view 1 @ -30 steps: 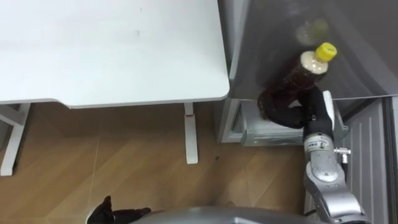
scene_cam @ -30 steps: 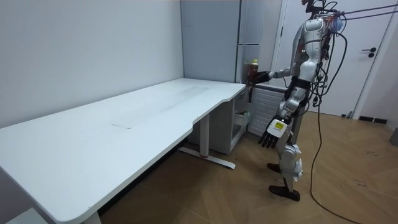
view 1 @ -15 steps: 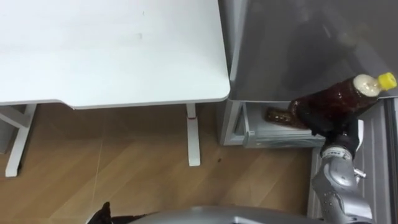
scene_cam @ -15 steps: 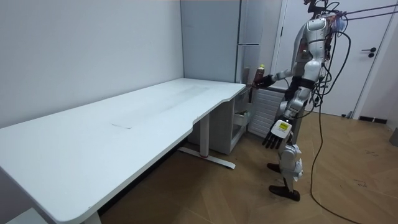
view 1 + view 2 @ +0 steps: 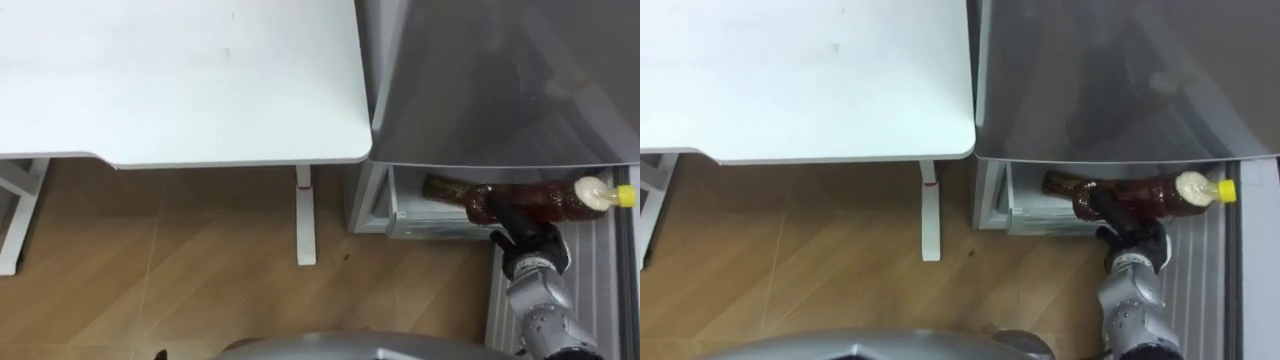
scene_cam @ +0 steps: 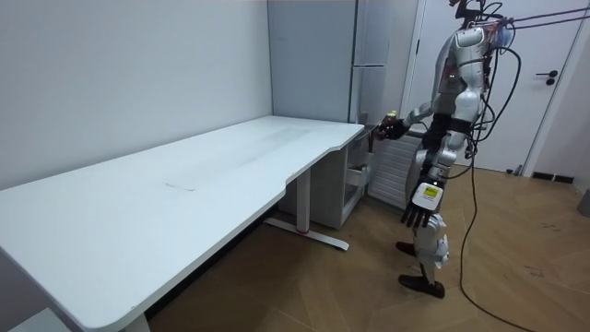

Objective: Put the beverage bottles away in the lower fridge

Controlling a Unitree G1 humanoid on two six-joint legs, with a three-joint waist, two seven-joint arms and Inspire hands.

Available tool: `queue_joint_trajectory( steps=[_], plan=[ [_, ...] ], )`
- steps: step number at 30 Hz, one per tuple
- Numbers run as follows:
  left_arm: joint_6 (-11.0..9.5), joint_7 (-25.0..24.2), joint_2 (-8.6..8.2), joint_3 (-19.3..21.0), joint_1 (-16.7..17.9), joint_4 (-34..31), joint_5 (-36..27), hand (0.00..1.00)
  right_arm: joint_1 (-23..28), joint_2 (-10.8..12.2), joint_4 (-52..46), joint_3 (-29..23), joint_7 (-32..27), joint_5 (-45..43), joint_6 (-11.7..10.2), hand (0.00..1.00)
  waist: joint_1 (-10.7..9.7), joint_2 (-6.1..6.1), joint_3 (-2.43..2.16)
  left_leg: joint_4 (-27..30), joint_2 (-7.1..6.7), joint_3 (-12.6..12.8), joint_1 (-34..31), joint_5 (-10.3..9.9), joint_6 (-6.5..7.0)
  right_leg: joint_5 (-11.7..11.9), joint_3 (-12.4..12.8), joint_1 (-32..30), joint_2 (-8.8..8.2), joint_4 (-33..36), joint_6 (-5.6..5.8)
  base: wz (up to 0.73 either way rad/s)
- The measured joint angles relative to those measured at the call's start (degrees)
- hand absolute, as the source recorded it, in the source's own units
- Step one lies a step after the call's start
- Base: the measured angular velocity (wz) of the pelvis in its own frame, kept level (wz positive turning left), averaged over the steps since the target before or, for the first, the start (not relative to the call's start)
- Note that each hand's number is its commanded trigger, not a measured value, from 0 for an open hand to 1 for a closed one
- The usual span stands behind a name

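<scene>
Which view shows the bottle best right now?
Right eye view: the bottle shows end to end, sideways in the right hand. Left eye view puts its cap at the frame edge; room view shows it far off and small.

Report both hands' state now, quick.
Left hand: open, hanging at the robot's side.
Right hand: shut on the brown drink bottle, held sideways.

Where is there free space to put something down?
The white table top, up to the grey fridge at its right edge, is bare, and so is the wood floor beneath it. It is crowded at the fridge's lower compartment, where the right hand holds the brown bottle on its side. The left hand hangs idle.
</scene>
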Motion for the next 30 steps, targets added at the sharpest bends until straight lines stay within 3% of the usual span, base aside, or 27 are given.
queue_joint_trajectory(
  steps=[6,8,10,11,14,18,21,23,27,30],
  plan=[
    [1.59,-0.97,0.22,1.04,-3.88,-0.06,3.74,0.0,-11.64,-0.81,10.42,-3.35,2.21,9.34,0.86,1.0,-0.04,0.92,-0.31,3.93,-0.63,-1.51,-8.01,0.21,0.1,-0.08,-1.79,-7.0,-1.33,3.27,-0.5,0.12],
    [1.57,-1.09,0.24,1.01,-6.31,-0.06,4.21,0.0,-17.65,-1.25,17.43,-3.55,3.51,13.51,0.89,1.0,0.11,0.69,0.08,4.64,-0.68,-1.53,-10.86,0.76,0.05,0.29,-2.01,-9.79,-1.58,3.94,-0.79,0.06],
    [1.67,-1.24,0.31,0.28,-8.79,0.23,3.66,0.0,-21.73,-1.25,22.17,-3.5,5.05,16.05,0.9,1.0,0.3,0.7,0.2,5.64,-0.69,-1.55,-13.34,0.92,-0.01,0.6,-1.95,-12.27,-1.63,4.63,-1.05,0.01],
    [1.68,-1.25,0.43,-0.85,-10.11,0.94,3.07,0.0,-24.12,-1.3,24.58,-3.43,6.14,18.79,0.85,1.0,1.36,0.74,0.34,5.99,-0.77,-1.45,-15.05,1.12,-0.06,0.82,-1.91,-14.22,-1.83,5.36,-1.28,-0.09],
    [1.91,-0.83,1.0,-3.79,-13.97,1.53,3.06,0.0,-26.93,-1.42,28.08,-3.39,8.11,23.68,1.02,1.0,2.87,0.42,0.63,6.02,-0.89,-1.32,-18.62,2.12,-0.23,1.38,-2.08,-18.18,-2.21,6.2,-1.81,-0.02],
    [2.32,-0.65,0.93,-4.21,-16.23,1.49,0.83,0.0,-28.9,-1.69,29.85,-3.48,10.34,26.96,2.24,1.0,4.06,0.01,0.93,7.53,-1.33,-1.11,-23.47,2.53,-0.33,1.27,-1.52,-23.82,-2.9,9.12,-2.16,0.0],
    [2.4,-0.24,1.66,-4.5,-18.0,1.67,-2.22,0.0,-30.93,-2.12,29.86,-3.49,11.08,28.99,2.69,1.0,4.72,-1.39,1.84,10.71,-2.22,-1.22,-29.65,2.55,-0.32,0.06,-1.63,-30.4,-4.87,13.65,-2.66,0.14],
    [2.54,0.56,1.79,-4.59,-18.45,1.61,-2.97,0.0,-32.14,-2.9,29.85,-3.76,11.12,28.85,3.67,1.0,4.8,-1.9,2.15,12.71,-2.69,-1.26,-32.68,2.54,-0.32,-0.23,-1.62,-33.44,-5.65,15.92,-2.77,0.17],
    [2.92,1.1,1.79,-4.82,-19.33,1.34,-2.97,0.0,-35.02,-5.04,29.83,-4.1,11.16,28.84,4.52,1.0,4.82,-2.07,2.28,17.83,-2.94,-0.17,-39.62,2.33,-0.03,-0.58,-1.71,-39.14,-6.58,19.3,-2.9,0.18],
    [2.95,2.27,1.96,-6.0,-19.89,0.17,-3.02,0.0,-36.82,-6.79,29.79,-4.02,12.07,28.97,4.71,1.0,5.05,-2.1,2.35,23.62,-2.67,-0.34,-45.8,0.81,0.4,-1.61,-1.76,-44.24,-6.69,23.17,-3.04,0.16]
  ],
)
